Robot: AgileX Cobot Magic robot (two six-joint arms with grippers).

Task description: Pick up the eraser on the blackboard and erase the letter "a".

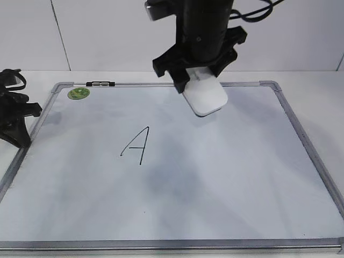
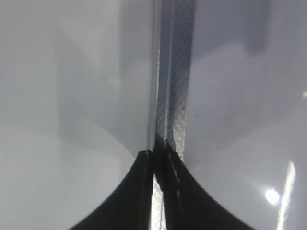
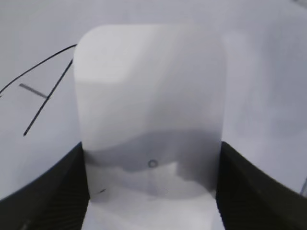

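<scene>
Right claw: your right claw [image 1: 200, 80] is clamped on the eraser [image 1: 205, 95], one black finger [image 3: 57, 191] pressing each long side in the right wrist view.
Eraser: you have it tilted, its white top facing the exterior camera, its lower end in the air, well above the blackboard [image 1: 226, 183]. It sits over the upper middle of the board, below the top frame.
Left claw: your left claw [image 1: 19, 126] rests at the board's left edge, well apart from the eraser. In the left wrist view its two fingers [image 2: 144, 191] stand together with only a sliver between them, above the silver frame strip [image 2: 175, 72], gripping nothing.
Blackboard: it lies flat on the desk [image 1: 317, 97], white with a silver frame, grey corner pieces and a round green sticker [image 1: 78, 93] in the top left corner.
Letter "a": you will find no small cursive "a" visible on the surface in any view.
Capital "A": the tall capital "A" [image 1: 136, 145] stands left of centre, down and left of the eraser, intact.
</scene>
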